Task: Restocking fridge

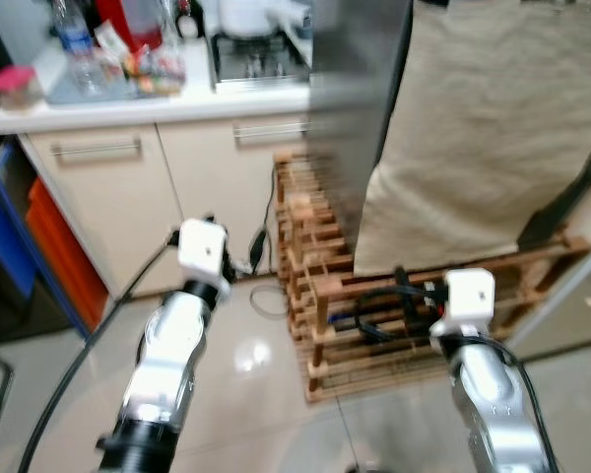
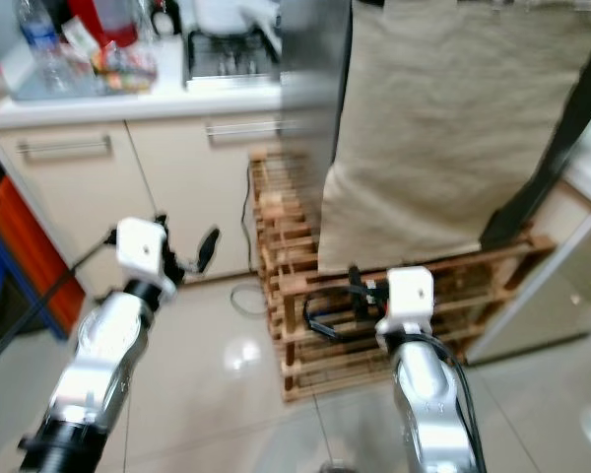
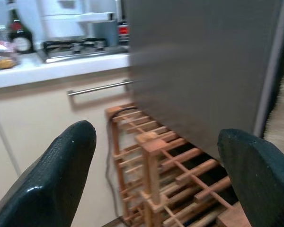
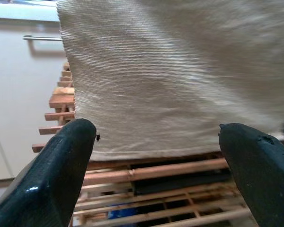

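Fridge [image 1: 360, 108] on wooden rack [image 1: 325, 296]; beige cloth [image 1: 473, 128] draped over.

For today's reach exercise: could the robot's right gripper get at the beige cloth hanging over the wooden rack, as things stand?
Probably yes. The right gripper is open and faces the beige cloth, with nothing between its fingers and the fabric above the wooden rack. How far off it hangs can't be told.
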`<state>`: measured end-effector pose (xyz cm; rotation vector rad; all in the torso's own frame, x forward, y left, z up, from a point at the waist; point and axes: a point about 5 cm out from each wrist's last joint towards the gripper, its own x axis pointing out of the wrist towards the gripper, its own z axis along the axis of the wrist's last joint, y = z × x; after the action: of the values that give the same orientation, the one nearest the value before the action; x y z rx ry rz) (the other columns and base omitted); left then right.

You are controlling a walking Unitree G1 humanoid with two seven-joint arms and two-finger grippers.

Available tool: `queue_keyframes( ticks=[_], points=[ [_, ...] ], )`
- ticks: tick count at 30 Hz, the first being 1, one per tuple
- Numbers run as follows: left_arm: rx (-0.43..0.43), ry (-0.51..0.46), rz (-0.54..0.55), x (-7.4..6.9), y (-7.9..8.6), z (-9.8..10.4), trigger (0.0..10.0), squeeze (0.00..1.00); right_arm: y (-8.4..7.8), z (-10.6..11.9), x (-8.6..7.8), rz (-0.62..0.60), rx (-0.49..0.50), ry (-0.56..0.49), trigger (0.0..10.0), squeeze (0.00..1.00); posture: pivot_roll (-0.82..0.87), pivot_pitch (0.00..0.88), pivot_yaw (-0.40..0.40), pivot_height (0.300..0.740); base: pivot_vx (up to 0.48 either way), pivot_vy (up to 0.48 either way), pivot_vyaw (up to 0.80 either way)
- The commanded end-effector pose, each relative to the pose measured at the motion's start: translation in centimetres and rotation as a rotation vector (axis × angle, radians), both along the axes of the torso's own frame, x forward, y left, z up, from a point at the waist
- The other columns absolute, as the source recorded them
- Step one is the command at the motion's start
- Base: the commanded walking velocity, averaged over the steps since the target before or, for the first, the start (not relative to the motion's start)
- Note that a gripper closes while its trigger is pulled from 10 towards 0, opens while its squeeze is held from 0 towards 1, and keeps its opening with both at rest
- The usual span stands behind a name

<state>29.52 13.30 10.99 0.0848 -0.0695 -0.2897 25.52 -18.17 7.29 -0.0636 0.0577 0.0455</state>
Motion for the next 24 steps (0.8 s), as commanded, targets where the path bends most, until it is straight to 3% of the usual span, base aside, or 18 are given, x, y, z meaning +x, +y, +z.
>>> queue_keyframes(
  ticks=[1, 12, 15, 16, 20, 22, 24],
  points=[
    [0.016, 0.0, -0.012, 0.1, 0.4, -0.1, 10.0, 0.0, 0.5, 0.6, 0.4, 0.005, 0.022, -0.025, 10.0, 0.0, -0.12, 0.0, 0.021, 0.74, 0.0, 0.476, -0.8],
    [-0.037, 0.07, 0.059, 0.0, 2.1, -1.1, 10.0, 0.0, 0.2, 0.7, 1.4, -0.039, 0.087, -0.021, 10.0, 0.0, -0.1, 0.0, 0.021, 0.74, 0.0, 0.478, -0.8],
    [-0.095, 0.12, 0.09, -0.1, 2.7, -1.7, 10.0, 0.0, 0.2, 0.5, 1.3, -0.06, 0.089, -0.024, 10.0, 0.0, -0.09, 0.0, 0.024, 0.74, 0.0, 0.48, -0.8],
    [-0.172, 0.184, 0.149, -0.4, 3.9, -2.7, 10.0, 0.0, 0.2, 0.4, 1.1, -0.075, 0.085, -0.03, 10.0, 0.0, -0.09, 0.0, 0.024, 0.74, 0.0, 0.48, -0.8],
    [-0.239, 0.282, 0.242, -1.2, 6.0, -4.5, 10.0, 0.0, 0.0, -0.2, 0.6, -0.09, 0.073, -0.017, 10.0, 0.0, -0.1, 0.0, 0.028, 0.74, 0.0, 0.12, -0.8],
    [-0.237, 0.292, 0.252, -1.5, 6.4, -4.8, 10.0, 0.0, 0.0, -0.4, 0.5, -0.09, 0.071, -0.011, 10.0, 0.0, -0.1, 0.0, 0.028, 0.74, 0.0, 0.0, -0.8],
    [-0.141, 0.255, 0.206, -1.9, 6.4, -4.4, 10.0, 0.0, 0.1, -0.7, 0.2, -0.091, 0.07, -0.001, 10.0, 0.0, -0.09, 0.0, 0.026, 0.74, 0.0, 0.0, -0.8]
  ],
)
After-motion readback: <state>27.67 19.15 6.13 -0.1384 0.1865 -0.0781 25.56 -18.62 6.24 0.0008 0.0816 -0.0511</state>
